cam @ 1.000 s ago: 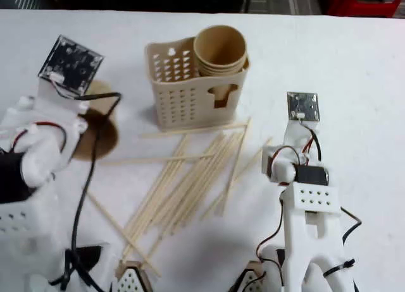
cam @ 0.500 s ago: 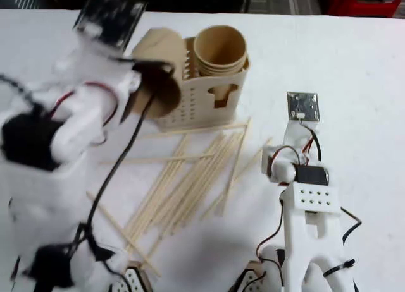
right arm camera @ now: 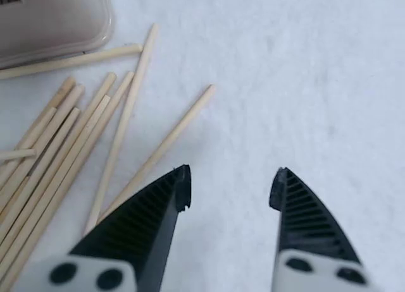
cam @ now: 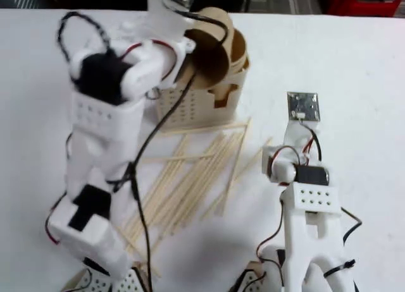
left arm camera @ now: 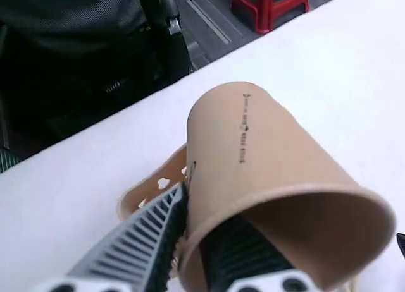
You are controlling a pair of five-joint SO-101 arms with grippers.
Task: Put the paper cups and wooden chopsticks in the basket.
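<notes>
My left gripper [left arm camera: 190,222] is shut on a brown paper cup [left arm camera: 272,172], one finger inside the rim and one outside. In the high view that cup [cam: 210,59] lies tilted on its side above the beige basket [cam: 190,105], against the stack of paper cups [cam: 239,50] that stands in the basket. Several wooden chopsticks [cam: 190,175] lie spread on the white table in front of the basket. My right gripper [right arm camera: 231,184] stands open just above the table, beside the right end of the chopsticks [right arm camera: 101,134].
The left arm [cam: 107,134] stretches over the left part of the chopstick pile. The right arm [cam: 307,197] stands at the front right. Bare white table lies right of the basket and at the far left.
The left arm has lifted the paper cup from the table at the left, swung it right and brought it over the basket. The right arm has kept still.
</notes>
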